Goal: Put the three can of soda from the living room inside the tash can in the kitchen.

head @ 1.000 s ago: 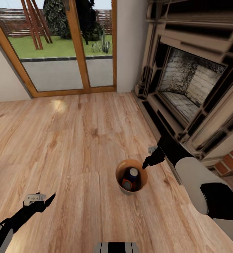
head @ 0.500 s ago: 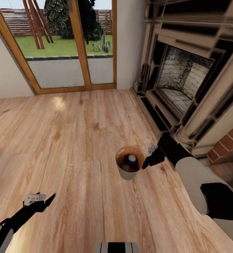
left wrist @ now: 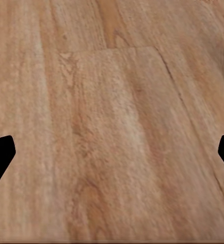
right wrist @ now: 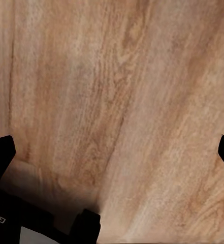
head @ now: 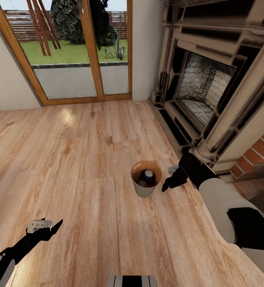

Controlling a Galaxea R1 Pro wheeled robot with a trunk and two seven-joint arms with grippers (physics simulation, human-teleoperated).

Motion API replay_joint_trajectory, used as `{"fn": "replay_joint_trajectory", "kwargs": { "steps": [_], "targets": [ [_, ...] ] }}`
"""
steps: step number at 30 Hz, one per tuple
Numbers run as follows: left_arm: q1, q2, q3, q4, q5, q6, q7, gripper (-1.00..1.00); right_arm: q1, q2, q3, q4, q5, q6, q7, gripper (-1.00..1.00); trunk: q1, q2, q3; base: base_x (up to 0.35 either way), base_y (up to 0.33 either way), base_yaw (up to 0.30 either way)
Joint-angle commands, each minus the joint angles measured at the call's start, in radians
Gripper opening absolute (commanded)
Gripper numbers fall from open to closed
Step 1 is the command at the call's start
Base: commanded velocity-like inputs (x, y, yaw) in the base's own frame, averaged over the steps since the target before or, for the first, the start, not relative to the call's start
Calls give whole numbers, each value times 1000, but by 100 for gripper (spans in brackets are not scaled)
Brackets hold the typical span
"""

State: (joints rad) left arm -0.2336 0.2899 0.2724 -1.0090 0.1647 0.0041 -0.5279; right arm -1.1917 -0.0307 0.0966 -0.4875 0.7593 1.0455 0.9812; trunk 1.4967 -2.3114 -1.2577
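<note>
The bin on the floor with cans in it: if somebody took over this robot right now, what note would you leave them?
Left pincer: open, empty, low over the wood floor.
Right pincer: open, empty, just beside the bin's rim.
The bin stands upright on the floor by the fireplace. A blue can and an orange one show inside; a third cannot be made out.
Done: at least two cans are in.
Left: confirm the third. The bin is near the garden doors, not in a kitchen.

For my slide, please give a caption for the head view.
Trash can holding soda cans on wood floor beside the fireplace.
</note>
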Motion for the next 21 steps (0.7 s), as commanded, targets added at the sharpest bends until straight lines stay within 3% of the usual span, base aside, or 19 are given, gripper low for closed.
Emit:
{"fn": "replay_joint_trajectory", "kwargs": {
  "steps": [1,14,21],
  "targets": [
    [0,0,0,-1,0,3,0,100,3,1,0,0,-3,0,-26,100,-4,7,3,-4,0,0],
    [-1,0,-1,5,-5,26,6,100,48,-1,-5,0,-8,-23,-58,100,-54,98,44,-1,0,0],
    [-1,0,-1,62,-5,34,37,100,121,-35,-51,0,-8,-113,-62,100,-81,147,66,0,0,0]
  ]
}}
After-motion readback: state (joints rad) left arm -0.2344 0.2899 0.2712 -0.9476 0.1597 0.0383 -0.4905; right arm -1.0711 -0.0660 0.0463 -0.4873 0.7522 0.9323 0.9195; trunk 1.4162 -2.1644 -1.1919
